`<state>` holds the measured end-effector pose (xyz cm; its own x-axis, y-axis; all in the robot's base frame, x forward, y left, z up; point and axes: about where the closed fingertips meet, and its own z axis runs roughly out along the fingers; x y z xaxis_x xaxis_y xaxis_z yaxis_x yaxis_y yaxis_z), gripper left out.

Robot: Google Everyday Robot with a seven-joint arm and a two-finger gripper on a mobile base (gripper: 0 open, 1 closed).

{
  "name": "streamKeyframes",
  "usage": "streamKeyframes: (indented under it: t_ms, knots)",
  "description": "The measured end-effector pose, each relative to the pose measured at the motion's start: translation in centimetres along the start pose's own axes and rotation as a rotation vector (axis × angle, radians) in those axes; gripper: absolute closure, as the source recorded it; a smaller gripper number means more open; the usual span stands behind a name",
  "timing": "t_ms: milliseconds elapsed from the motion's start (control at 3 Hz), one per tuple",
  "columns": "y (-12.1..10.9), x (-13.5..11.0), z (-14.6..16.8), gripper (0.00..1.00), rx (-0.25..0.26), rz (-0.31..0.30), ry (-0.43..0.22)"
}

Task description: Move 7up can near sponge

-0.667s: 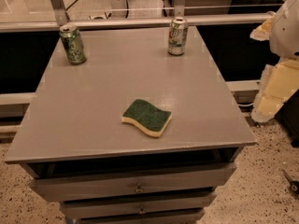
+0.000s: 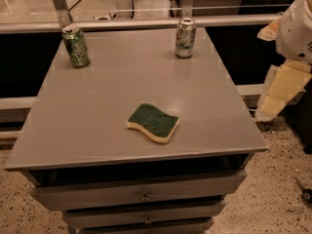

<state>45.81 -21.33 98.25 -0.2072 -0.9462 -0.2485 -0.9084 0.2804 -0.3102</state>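
Arm [image 2: 295, 26] barely shifted — jaws (state unclear) hang beside table [image 2: 97, 116], apart from 7up can [image 2: 185, 38].

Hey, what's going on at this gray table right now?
Nothing is being handled yet. The robot's gripper hangs beyond the right side of the table, touching none of the things. The 7up can stands upright near the back edge, well apart from the sponge, which lies toward the front. A darker green can stands at the back left.
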Motion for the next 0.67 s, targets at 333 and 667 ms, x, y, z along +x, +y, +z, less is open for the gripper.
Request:
streamKeyframes:
  t_ms: [333,667]
  knots:
    - [-7.4,-1.4,5.6,0.0,0.073,0.053,-0.125]
    - [-12.6,-2.7,9.3,0.0,0.125,0.1,-0.215]
